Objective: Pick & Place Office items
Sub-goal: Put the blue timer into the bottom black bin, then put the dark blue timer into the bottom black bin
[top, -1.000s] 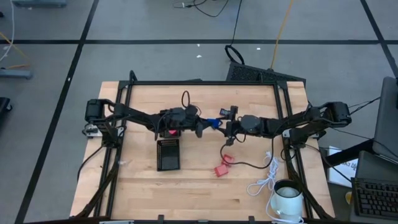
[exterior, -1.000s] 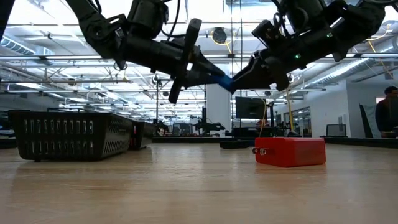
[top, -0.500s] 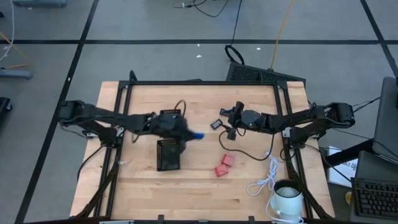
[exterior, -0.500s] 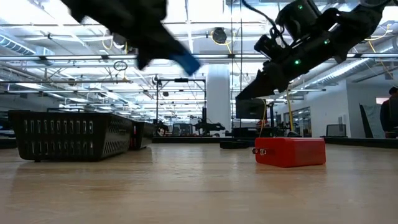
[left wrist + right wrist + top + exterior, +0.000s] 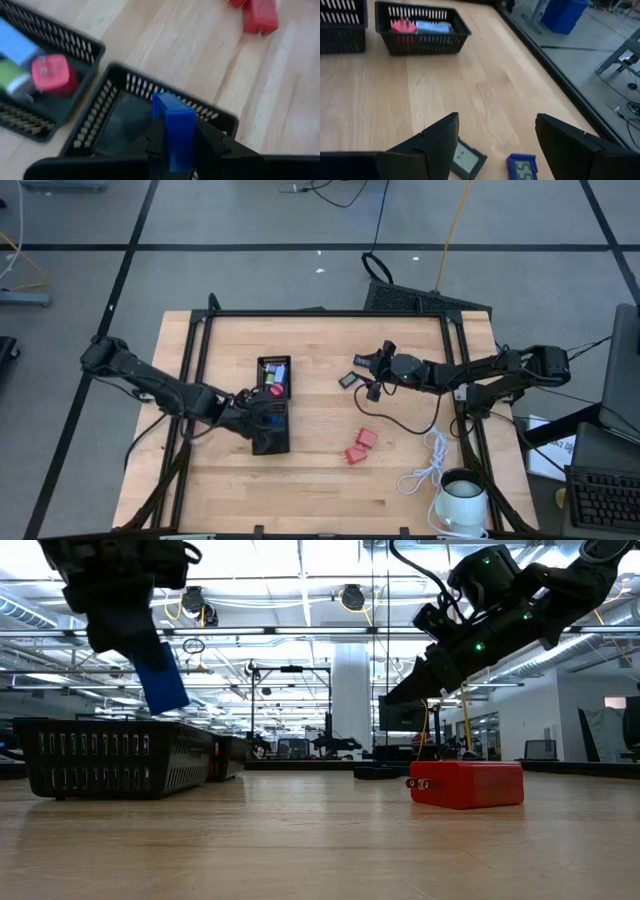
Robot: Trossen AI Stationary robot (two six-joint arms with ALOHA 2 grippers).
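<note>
Wooden surface (image 5: 320,480) carrying two black trays; left hand (image 5: 175,145) clamped on blue block (image 5: 175,130) above nearer tray (image 5: 100,120); right hand (image 5: 495,145) spread wide, empty.

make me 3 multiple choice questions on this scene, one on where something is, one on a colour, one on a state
1. Where is the left end effector?
A. over the near black basket
B. over the white mug
C. beside the two red blocks

2. What colour is the block it grips?
A. green
B. blue
C. red

3. How is the right end effector?
A. shut on a red block
B. shut on the cable
C. open and empty

Answers:
1. A, the left wrist view looks down past it into the near black basket.
2. B, the blue block stands between its fingers.
3. C, its fingers are spread with only bare table between them, above two small clocks.
</note>
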